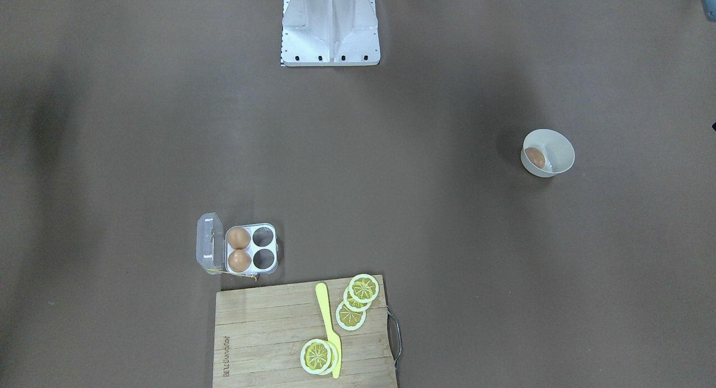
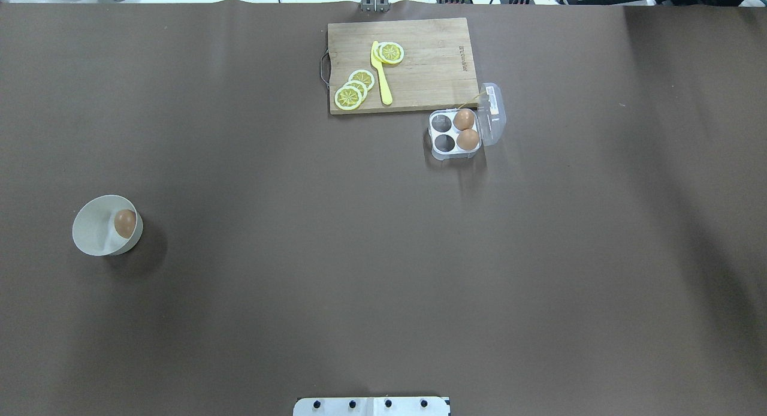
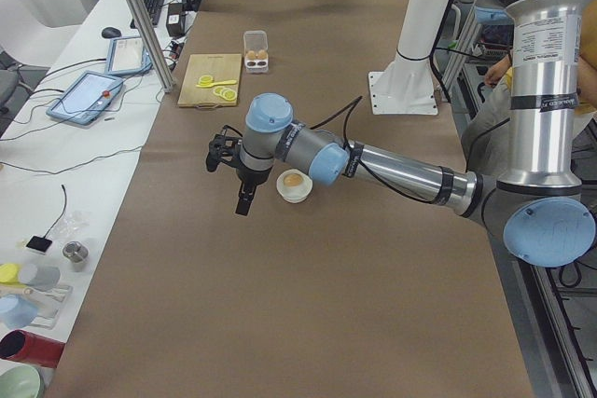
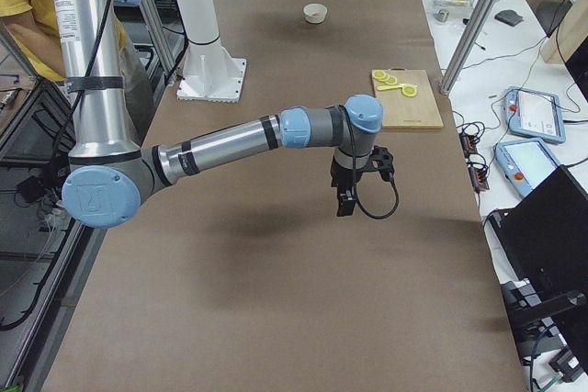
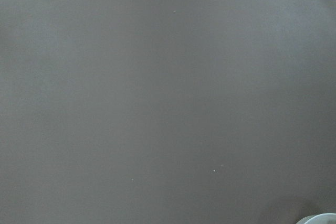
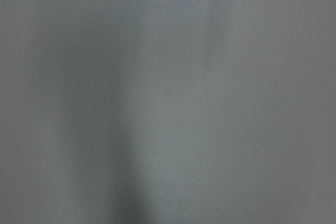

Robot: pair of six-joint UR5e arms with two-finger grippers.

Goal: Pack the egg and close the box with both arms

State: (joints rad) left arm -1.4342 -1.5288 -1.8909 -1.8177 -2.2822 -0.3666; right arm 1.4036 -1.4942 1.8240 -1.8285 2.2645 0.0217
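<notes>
The egg [image 1: 535, 157] lies in a white round bowl [image 1: 561, 147], also seen in the overhead view [image 2: 124, 223]. The clear egg box [image 1: 251, 248] stands open, its lid [image 1: 208, 240] folded back. It holds two brown eggs [image 1: 238, 237] in the cells by the lid, and the other two cells are empty. My left gripper [image 3: 244, 200] hangs well off to the side of the bowl [image 3: 295, 195], high above the table. My right gripper [image 4: 344, 207] hangs over bare table. Both show only in the side views, and both are open.
A wooden cutting board [image 1: 263, 332] with lemon slices [image 1: 363, 288] and a yellow knife [image 1: 327, 326] lies next to the box. The white robot base [image 1: 330, 30] stands at the table's middle edge. The bowl's rim [image 5: 320, 219] shows in the left wrist view.
</notes>
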